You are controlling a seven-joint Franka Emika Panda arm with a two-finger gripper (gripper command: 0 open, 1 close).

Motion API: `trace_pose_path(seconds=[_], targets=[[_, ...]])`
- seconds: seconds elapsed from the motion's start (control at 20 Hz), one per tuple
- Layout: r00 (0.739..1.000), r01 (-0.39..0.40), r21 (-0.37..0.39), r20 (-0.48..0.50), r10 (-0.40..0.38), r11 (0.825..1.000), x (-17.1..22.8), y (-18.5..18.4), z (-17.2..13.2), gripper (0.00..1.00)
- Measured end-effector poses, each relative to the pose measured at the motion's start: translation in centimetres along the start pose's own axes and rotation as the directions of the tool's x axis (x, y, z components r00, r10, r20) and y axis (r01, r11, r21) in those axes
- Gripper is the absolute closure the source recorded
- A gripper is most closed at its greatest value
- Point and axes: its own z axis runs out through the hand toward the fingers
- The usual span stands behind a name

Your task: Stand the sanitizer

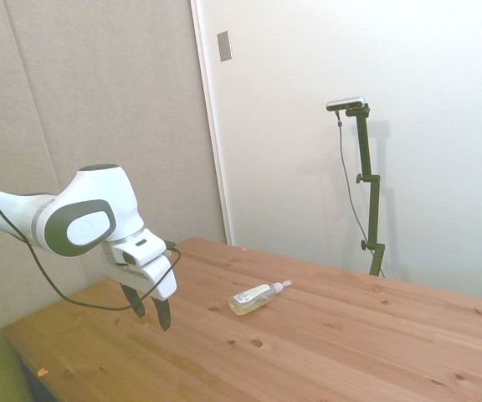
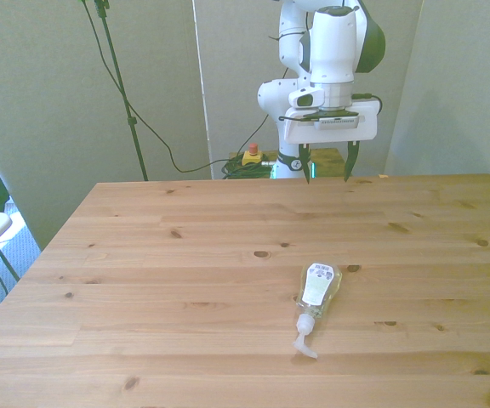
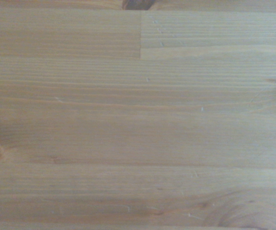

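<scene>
One slim clear sanitizer (image 2: 316, 289) flat, wood-grain table (image 2: 185, 280).

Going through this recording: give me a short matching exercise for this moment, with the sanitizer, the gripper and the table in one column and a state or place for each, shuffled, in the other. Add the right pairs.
Things:
1. sanitizer
2. gripper
3. table
4. wrist view

States or places:
A. open, holding nothing, hanging above the table's far edge
B. lying on its side, nozzle toward the camera in the front view
C. shows only bare wood grain
D. wooden, with dark knots, carrying only the bottle

Pairs: 1-B, 2-A, 3-D, 4-C
</scene>
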Motion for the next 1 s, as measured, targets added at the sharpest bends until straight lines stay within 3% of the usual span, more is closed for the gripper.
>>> trace_pose_path(seconds=[0.2, 0.6, 0.75, 1.0], targets=[[1.0, -0.022, 0.016, -0.02, 0.022, 1.0, 1.1, -0.7, -0.3, 0.0], [0.968, -0.202, 0.069, -0.136, 0.209, 0.977, 12.6, -6.4, 0.7, 0.0], [0.96, -0.225, 0.086, -0.154, 0.236, 0.971, 16.7, -9.3, 1.3, 0.0], [0.941, -0.263, 0.118, -0.189, 0.282, 0.958, 18.4, -10.2, 1.7, 0.0]])
